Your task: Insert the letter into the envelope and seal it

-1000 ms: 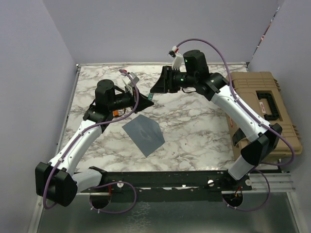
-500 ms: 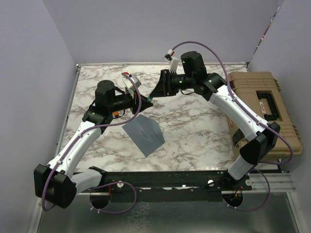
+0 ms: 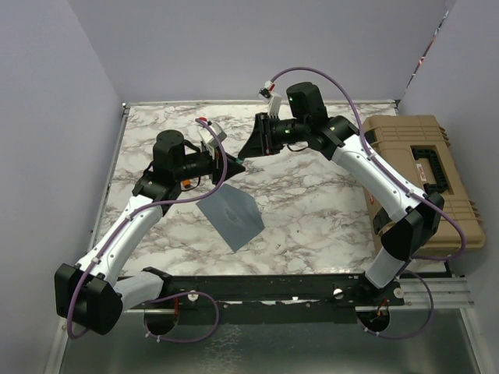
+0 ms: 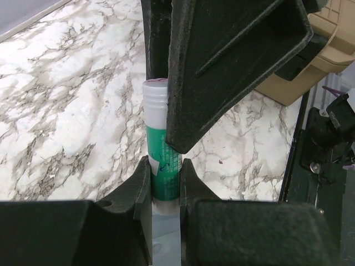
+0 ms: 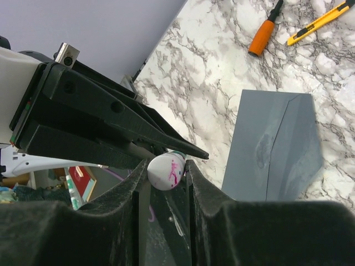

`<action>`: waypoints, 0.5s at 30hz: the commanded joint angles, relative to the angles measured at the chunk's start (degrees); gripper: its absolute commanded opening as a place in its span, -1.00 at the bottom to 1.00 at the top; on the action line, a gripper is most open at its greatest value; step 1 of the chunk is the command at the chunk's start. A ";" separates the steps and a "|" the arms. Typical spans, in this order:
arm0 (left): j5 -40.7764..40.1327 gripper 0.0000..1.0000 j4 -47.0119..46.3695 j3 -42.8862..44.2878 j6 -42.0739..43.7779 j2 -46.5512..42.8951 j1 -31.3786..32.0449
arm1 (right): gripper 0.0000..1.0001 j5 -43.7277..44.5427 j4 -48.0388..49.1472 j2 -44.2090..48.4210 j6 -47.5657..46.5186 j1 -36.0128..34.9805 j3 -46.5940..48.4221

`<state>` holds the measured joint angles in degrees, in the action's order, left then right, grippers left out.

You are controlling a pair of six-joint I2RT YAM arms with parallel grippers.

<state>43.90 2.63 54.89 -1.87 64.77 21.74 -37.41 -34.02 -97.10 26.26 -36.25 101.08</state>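
Nearest the arm bases, the envelope (image 3: 230, 216) lies flat on the marble table (image 3: 327, 210), well apart from both grippers. From the right wrist view its triangular flap looks folded out and open. You cannot see the letter in any view. It may already be inside, but nothing here confirms that.

Treat the envelope as thin, light paper on a slick top: it will probably skate or buckle under any sideways push. Pin the body down flat, away from the crease, and work the flap from its tip, since the edges are too thin to pinch off the surface.

Just beyond it, above the table, the left gripper (image 4: 165, 166) has its fingers clamped narrow on the green lower body of the glue stick (image 4: 158, 141). That stick is a stiff, smooth plastic tube, light, and likely to twist in the pads, so the mid-body hold suits it.

Farther on, the right gripper (image 5: 165, 168) meets it tip to tip, fingers drawn in close and still part open around the white, pink-smeared end. Whether that end is a cap or bare glue is unclear; if it is glue, it is soft and will smear.
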 commanded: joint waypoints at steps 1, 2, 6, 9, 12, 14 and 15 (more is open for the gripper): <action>0.38 -1.00 -0.98 -1.08 1.43 -1.18 0.24 | -0.47 -2.00 0.48 0.53 -0.86 0.39 0.37; 0.47 -1.00 -0.97 -1.10 1.29 -1.22 0.24 | -0.47 -1.78 0.07 0.55 -1.12 0.39 0.38; 1.17 -1.00 -0.96 -1.64 0.86 -1.44 0.24 | -0.21 -1.53 -0.75 0.68 -1.82 0.39 0.72; 1.03 -1.00 -0.90 -2.26 0.81 -1.87 0.23 | -0.04 -1.44 -0.99 0.60 -1.87 0.41 1.31; 1.18 -1.00 -0.50 -2.51 0.92 -2.02 0.24 | -0.05 -1.03 -1.26 0.65 -2.25 0.41 1.60; 0.90 -1.00 -0.35 -2.60 0.97 -2.09 0.23 | -0.15 -0.67 -1.81 0.60 -2.80 0.43 1.77; 0.84 -1.00 -0.28 -2.60 0.99 -2.10 0.24 | -0.20 -0.92 -2.03 0.58 -3.01 0.44 1.80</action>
<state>43.94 2.72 52.95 -1.87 64.07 21.76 -37.63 -34.44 -97.10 24.75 -36.25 101.10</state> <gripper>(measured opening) 0.150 0.436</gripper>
